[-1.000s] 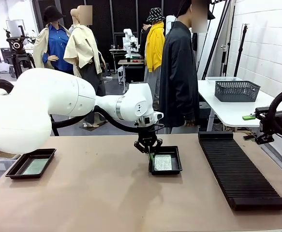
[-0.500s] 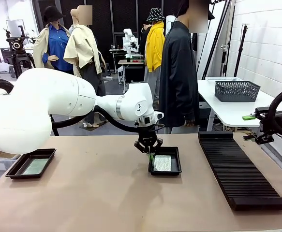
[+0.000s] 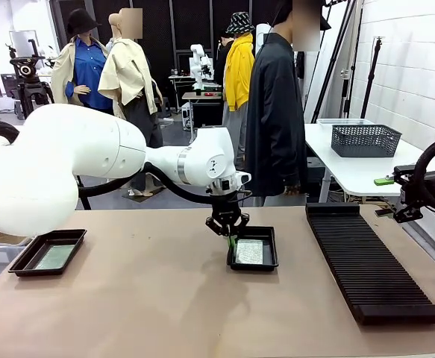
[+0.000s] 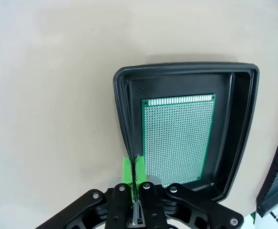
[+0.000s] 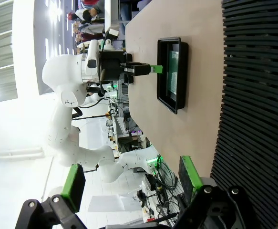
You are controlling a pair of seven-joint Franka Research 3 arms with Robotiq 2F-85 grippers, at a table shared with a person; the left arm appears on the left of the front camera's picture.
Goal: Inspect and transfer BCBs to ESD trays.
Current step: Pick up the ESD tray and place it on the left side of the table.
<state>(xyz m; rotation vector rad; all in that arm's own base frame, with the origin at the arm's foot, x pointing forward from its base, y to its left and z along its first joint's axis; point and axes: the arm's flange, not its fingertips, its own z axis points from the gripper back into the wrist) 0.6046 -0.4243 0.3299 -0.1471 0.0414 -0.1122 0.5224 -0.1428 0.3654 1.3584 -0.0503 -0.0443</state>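
A black ESD tray sits at the table's middle with a green BCB lying flat inside. My left gripper is shut on that tray's left rim. The left wrist view shows its fingertips pinching the tray wall beside the BCB. A second ESD tray holding a BCB lies at the far left. My right gripper hovers open past the rack's far right end, nothing between its fingers. The right wrist view shows the middle tray and the left gripper.
A long black ribbed rack runs along the table's right side. A person in a dark jacket stands at the far edge. A grey wire basket rests on a white table behind. Bare tabletop spans the front and left middle.
The left gripper and the middle tray it grips have shifted slightly to the left. The right arm has not moved.
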